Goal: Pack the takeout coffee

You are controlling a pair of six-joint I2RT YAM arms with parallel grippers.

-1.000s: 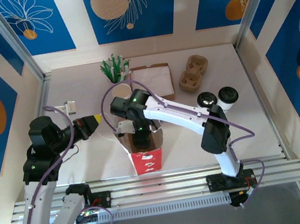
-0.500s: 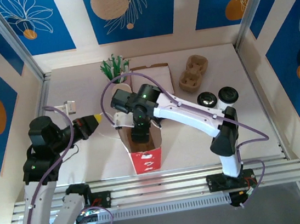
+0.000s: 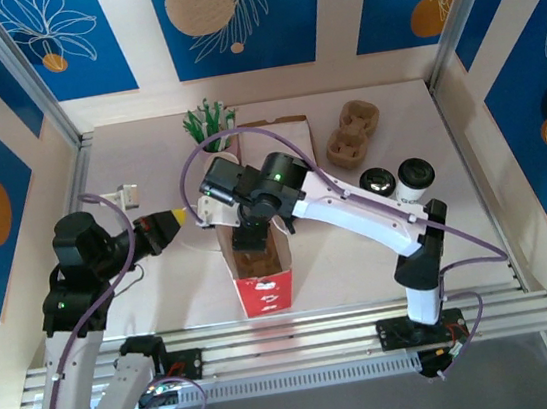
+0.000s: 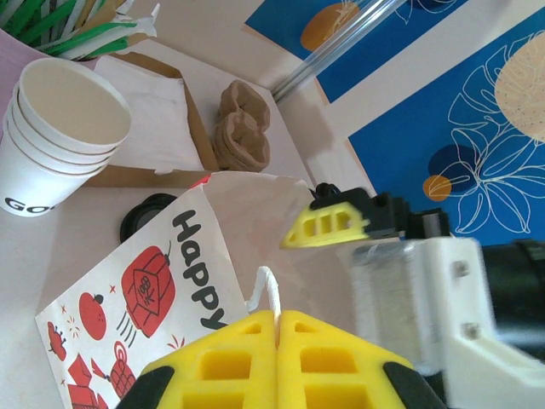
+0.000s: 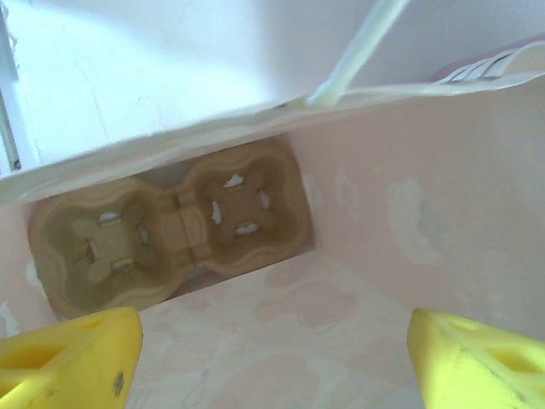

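Tabletop (image 3: 145, 151): takeout coffee (image 3: 376, 182) upright, lid up; left end effector (image 4: 277, 317) pinches bag handle (image 4: 270, 288); right end effector (image 5: 272, 341) empty, wide.

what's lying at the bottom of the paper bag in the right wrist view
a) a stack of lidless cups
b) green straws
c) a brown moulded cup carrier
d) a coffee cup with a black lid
c: the right wrist view looks down inside the paper bag, and a brown moulded cup carrier lies flat on its floor below the open right gripper.
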